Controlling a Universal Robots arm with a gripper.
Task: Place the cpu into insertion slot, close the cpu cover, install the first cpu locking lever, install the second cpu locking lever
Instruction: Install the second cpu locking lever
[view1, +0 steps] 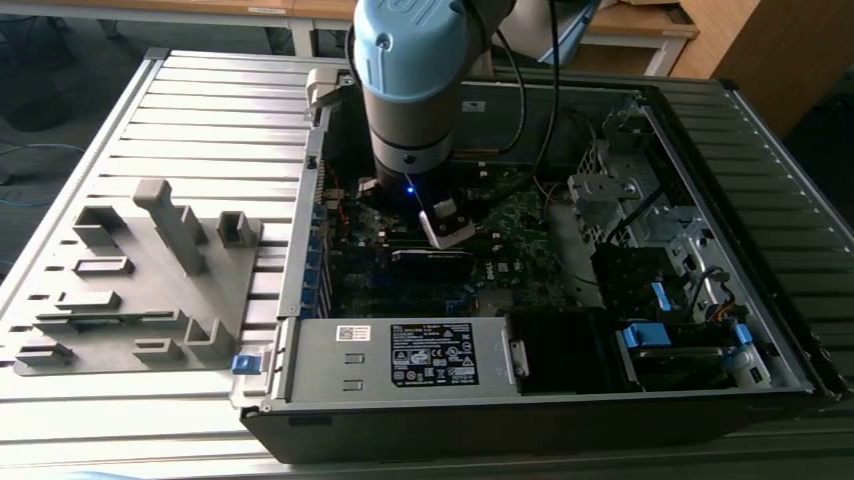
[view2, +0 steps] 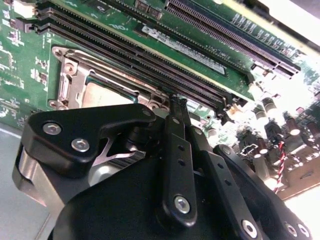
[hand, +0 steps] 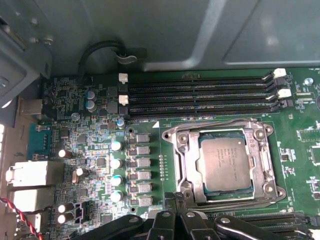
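While my arm hangs low inside the open computer case (view1: 534, 400), the first wrist view tells me where the job stands: the cpu (hand: 227, 164) already lies flat in the insertion slot (hand: 196, 172), its dull grey top showing through the window of the cpu cover (hand: 185, 165), which appears to be folded down over it. So I judge that placing the chip is done and the cover is down or nearly so, and that the step in hand is the first locking lever (hand: 220, 122), a thin wire bar I can see running along the socket edge nearest the memory slots (hand: 200, 95).

My gripper (view2: 176, 102) sits just beside the socket, at the edge away from those slots in the first wrist view. In the second wrist view its fingers (view2: 177, 150) look drawn together to a narrow tip and hold nothing.

As I read it, the next move calls for a small, exact approach: the closed tip must catch the thin lever without scraping the cover or the parts crowded around the socket on the board (hand: 90, 150).
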